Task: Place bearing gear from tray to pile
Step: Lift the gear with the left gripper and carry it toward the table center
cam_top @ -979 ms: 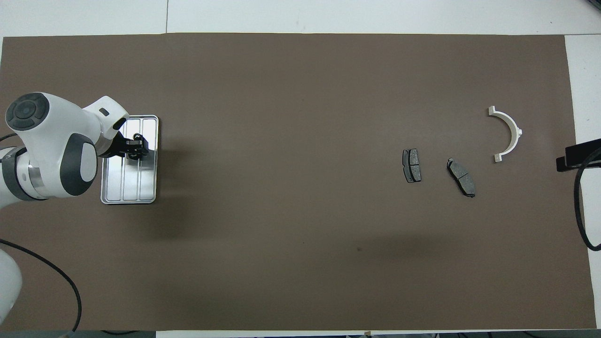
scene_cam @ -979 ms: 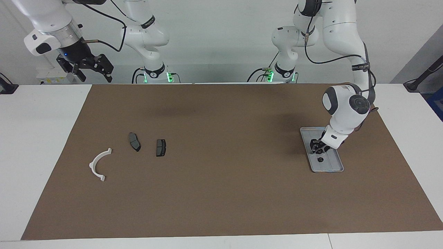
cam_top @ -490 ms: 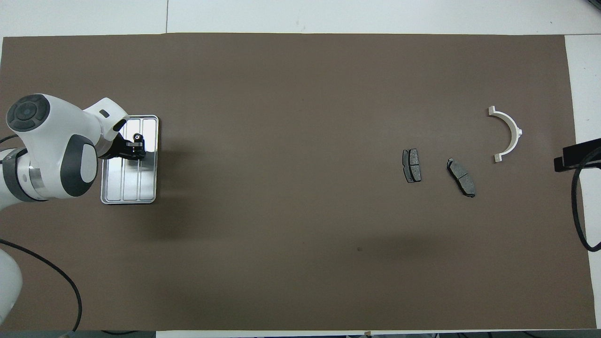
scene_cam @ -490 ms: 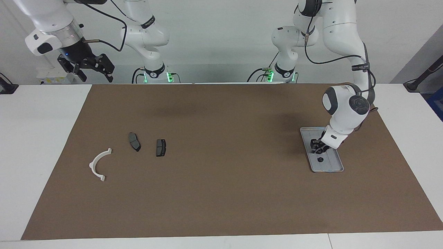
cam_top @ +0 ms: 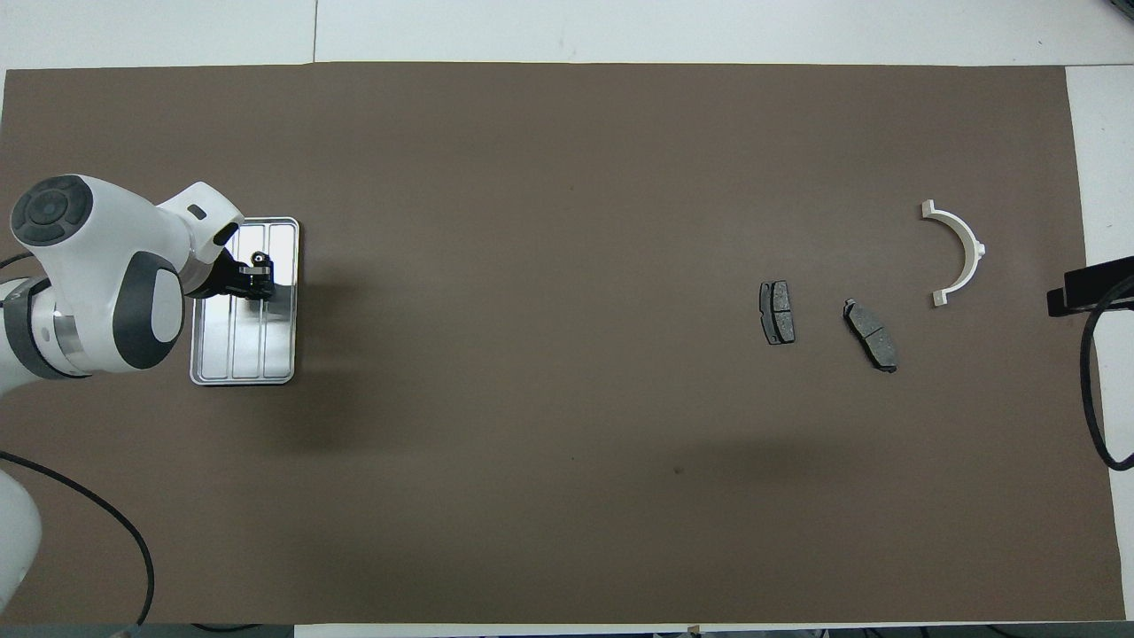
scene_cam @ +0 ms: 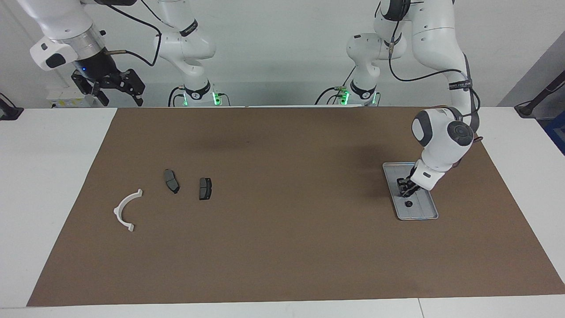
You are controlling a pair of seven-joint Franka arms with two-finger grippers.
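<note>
Left end effector low in one tray, narrowed, grip unclear; right end effector wide, waiting; two brake pads, one bracket.

No text, label, brand or number can be read on anything here.

Brown mat: lay flat beneath the left gripper and ran on from it toward the right arm's end.
White table: its margins showed around the mat, well apart from the gripper.
Right gripper: hung high at the table's edge, well apart from the left gripper.
</note>
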